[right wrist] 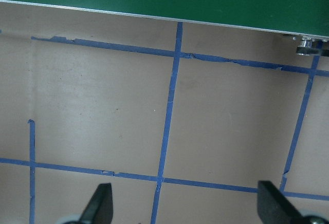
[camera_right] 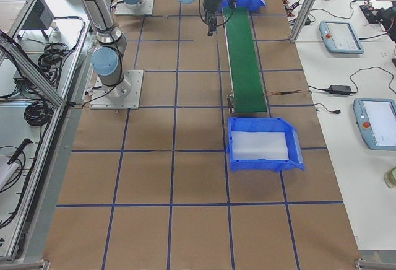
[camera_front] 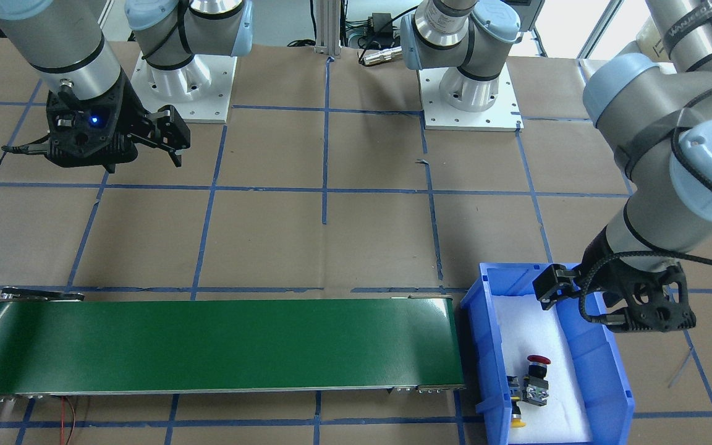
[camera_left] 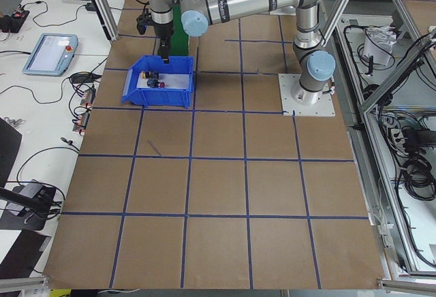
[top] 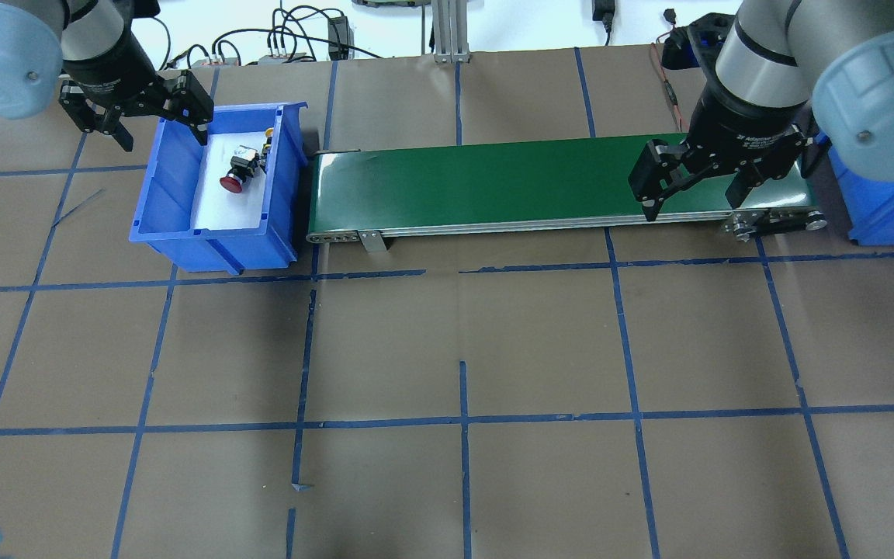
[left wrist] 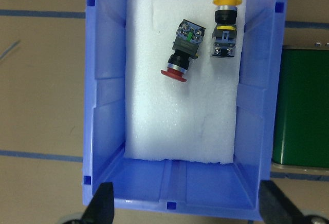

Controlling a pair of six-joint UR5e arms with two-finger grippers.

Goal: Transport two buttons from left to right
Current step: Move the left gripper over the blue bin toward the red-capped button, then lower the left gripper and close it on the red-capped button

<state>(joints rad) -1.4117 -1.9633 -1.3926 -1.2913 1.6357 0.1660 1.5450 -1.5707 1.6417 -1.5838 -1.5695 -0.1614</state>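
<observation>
In the front view, the red button (camera_front: 537, 376) and the yellow button (camera_front: 515, 405) are seen lying close together in the blue bin (camera_front: 606, 371). From overhead, the left gripper (top: 161, 140) is held wide open above the bin, with nothing in it. The right gripper (top: 691, 208) is wide open and empty too, far along the green belt (top: 493, 182). In the left wrist view, the red button is nearer. It should likely be grabbed first, by its black neck, so the yellow one is not bumped.

Brown table (camera_left: 225, 188) gridded with blue tape (camera_front: 325, 154); beside it a white bench (camera_left: 41, 127) strewn with pendants (camera_left: 51, 50) and cables (camera_left: 77, 77).
</observation>
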